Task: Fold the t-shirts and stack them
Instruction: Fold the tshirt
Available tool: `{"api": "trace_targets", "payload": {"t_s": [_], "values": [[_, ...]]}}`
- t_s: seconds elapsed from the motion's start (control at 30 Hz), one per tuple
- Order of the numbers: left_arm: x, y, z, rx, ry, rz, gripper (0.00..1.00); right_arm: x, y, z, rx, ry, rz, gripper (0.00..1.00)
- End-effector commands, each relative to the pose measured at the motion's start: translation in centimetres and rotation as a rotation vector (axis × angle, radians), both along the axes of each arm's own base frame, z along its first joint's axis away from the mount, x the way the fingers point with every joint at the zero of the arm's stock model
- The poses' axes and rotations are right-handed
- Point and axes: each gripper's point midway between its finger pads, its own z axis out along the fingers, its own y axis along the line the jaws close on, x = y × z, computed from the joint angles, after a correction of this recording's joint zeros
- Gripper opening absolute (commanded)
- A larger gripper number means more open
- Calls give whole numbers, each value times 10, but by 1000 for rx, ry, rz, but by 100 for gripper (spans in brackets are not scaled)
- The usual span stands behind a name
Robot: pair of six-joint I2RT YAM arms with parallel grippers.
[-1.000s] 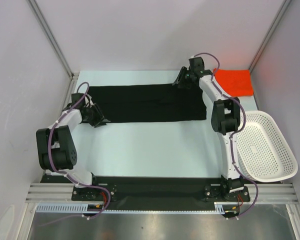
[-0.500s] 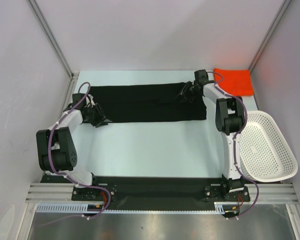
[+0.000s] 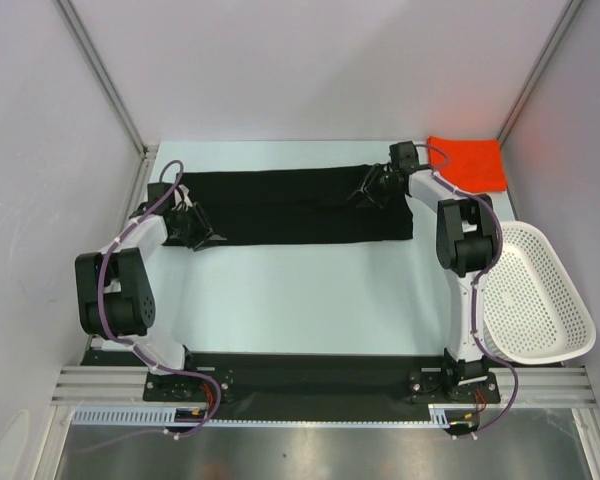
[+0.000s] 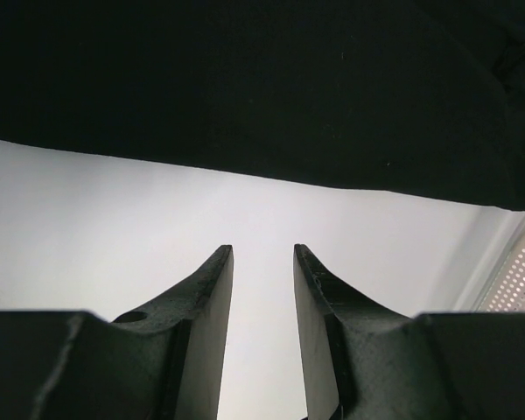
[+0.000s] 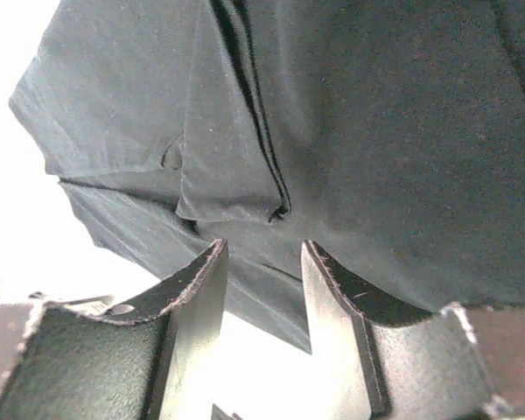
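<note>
free: bare tabletop (image 3: 310, 290) nearside of black t-shirt (image 3: 290, 205) | blocked: white mesh basket (image 3: 535, 300) at right edge, orange-red t-shirt (image 3: 470, 165) in far right corner

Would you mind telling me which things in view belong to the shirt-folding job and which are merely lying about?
Part of the job:
- black t-shirt, laid out as a long band across the far side
- orange-red t-shirt, a flat rectangle in the far right corner

Just lying about:
- white mesh basket, at the right edge
</note>
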Motion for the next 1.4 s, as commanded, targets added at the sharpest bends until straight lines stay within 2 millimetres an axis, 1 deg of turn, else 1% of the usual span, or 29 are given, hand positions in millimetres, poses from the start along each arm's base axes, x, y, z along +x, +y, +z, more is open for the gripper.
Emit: {"api": "trace_targets", "payload": {"t_s": [0.0,0.03,0.07,0.13,0.17,0.27,0.37,0.4,0.57,0.63,0.7,0.83,0.87,1.07,1.23,1.37], "values": [[9,-6,11,-18,-41,-26,39,5,9,19,73,-36,-10,45],[8,-7,11,-19,-42,-26,39,8,11,20,91,-45,-16,45],[8,-7,11,-17,-40,-30,39,8,14,15,122,-16,-25,44],[7,-6,12,-15,-40,-31,39,14,14,15,154,-27,-35,43],[8,-6,13,-12,-42,-32,39,15,15,11,166,-18,-39,42],[7,-5,14,-4,-45,-37,39,16,18,9,199,-4,-45,40],[5,-4,12,0,-37,-32,39,14,17,-1,201,27,-54,37],[5,-5,14,-1,-42,-33,39,10,17,-3,198,34,-55,37],[7,-3,22,11,-75,-28,42,5,6,-4,163,31,-54,37],[9,-2,26,14,-87,-24,43,0,5,-5,158,38,-53,38],[12,-2,29,14,-94,-22,43,0,3,-7,161,40,-57,38],[16,-3,34,6,-102,-21,43,6,7,-17,179,52,-61,38],[16,-3,34,6,-101,-21,43,10,8,-13,181,40,-59,38],[14,-3,32,10,-93,-22,43,24,10,-11,201,21,-70,37],[14,-3,30,3,-89,-21,43,27,14,-11,220,25,-72,34],[16,-5,30,-2,-91,-23,43,28,16,-14,231,35,-73,27]]}}
